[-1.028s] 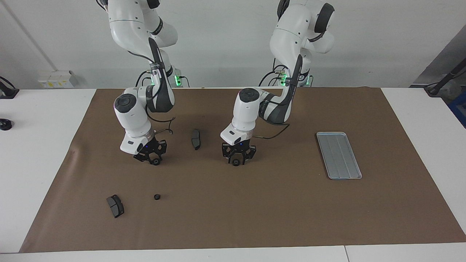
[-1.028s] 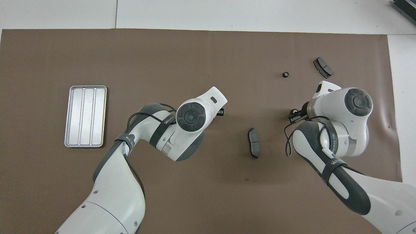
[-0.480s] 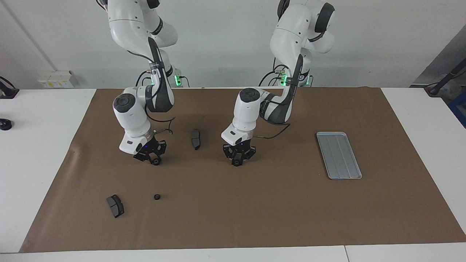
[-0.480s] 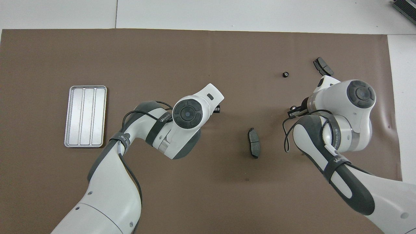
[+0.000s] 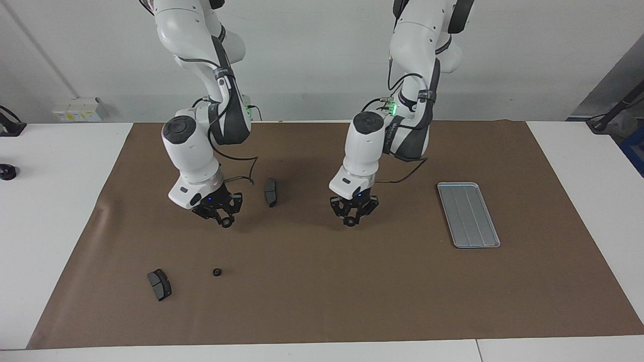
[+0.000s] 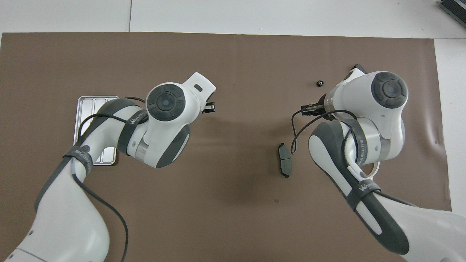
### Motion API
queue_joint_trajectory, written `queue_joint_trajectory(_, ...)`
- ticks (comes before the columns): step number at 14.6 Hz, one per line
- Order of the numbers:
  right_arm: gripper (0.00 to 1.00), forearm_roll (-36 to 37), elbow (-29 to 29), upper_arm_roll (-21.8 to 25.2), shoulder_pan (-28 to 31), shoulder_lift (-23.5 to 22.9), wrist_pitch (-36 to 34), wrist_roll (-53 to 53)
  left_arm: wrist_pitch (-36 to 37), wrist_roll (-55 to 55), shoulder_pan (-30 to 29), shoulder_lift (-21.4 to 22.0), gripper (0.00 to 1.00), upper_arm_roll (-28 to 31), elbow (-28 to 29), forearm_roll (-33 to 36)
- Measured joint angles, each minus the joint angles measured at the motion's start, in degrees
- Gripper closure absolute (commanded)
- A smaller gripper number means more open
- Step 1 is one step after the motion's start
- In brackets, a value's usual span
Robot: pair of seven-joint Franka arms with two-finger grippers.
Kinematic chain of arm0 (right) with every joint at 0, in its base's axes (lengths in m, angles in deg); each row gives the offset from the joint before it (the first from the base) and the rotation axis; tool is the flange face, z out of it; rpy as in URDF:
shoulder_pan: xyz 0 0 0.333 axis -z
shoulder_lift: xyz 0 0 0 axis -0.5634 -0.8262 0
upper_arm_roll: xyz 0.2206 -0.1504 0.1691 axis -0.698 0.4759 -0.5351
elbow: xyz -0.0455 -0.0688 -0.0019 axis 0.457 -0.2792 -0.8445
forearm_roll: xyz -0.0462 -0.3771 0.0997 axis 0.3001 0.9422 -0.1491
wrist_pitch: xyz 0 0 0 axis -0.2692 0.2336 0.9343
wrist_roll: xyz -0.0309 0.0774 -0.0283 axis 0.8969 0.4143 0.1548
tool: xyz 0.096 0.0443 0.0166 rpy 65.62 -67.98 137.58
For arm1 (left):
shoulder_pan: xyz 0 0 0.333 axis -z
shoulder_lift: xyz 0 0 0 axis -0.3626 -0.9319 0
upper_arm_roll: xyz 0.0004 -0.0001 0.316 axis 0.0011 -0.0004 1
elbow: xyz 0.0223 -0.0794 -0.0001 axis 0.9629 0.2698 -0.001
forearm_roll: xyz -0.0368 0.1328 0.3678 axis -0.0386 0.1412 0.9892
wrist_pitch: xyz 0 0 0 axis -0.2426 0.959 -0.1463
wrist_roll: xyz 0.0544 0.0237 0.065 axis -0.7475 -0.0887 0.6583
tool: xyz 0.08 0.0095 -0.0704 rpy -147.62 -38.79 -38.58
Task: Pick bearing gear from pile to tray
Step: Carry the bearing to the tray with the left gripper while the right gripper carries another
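Two white robot arms reach down over a table covered by a brown mat [image 5: 322, 281]; both claws hang in the air above the mat, each clenched on a small black round gear; the left gripper [image 5: 350, 220] is over bare mat around the middle of the table, between a brake pad and the tray, with its gear [image 5: 349, 221] pinched at the fingertips; the right gripper [image 5: 225, 220] is over the mat toward the right arm's end, just beside that same brake pad, and its gear [image 5: 226, 222] shows as a dark round knob between the fingertips; from overhead both claws are mostly hidden under the arms' wrists, so the gears cannot be made out there; the tray [image 5: 468, 214], a flat silver-grey rectangle with lengthwise ridges, lies on the mat toward the left arm's end, well apart from both grippers, and nothing is seen inside it; in the overhead view the left arm covers part of it; what remains of the pile is scattered toward the right arm's end; one dark brake pad [image 5: 270, 192] lies between the two grippers, closer to the right one; a third small black gear [image 5: 217, 272] rests on the mat farther from the robots; a second brake pad [image 5: 159, 284] lies near that loose gear, closer to the mat's edge at the right arm's end.
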Motion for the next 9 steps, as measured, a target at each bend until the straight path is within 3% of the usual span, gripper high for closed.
queue_joint_trajectory(3, 1.00, 0.00, -3.36, -0.15, -6.58, -3.08, 2.31, 9.66, 0.23, -1.87, -5.74, 5.96, 1.00, 0.07, 7.03, 0.00)
queue_joint_trajectory(7, 1.00, 0.00, -9.98, -0.16, -10.54, -11.76, 4.95, 16.75, 0.24, -2.19, -11.15, 10.25, 1.00, 0.07, 13.69, 0.00)
queue_joint_trajectory(8, 0.98, 0.00, -11.01, -0.15, -11.22, -13.72, 6.29, 17.76, 0.24, -2.19, -12.29, 10.82, 1.00, 0.06, 15.13, 0.00)
queue_joint_trajectory(9, 0.87, 0.00, -11.65, -0.14, -11.71, -15.17, 7.01, 18.22, 0.24, -2.19, -13.53, 11.27, 1.00, 0.04, 16.40, 0.00)
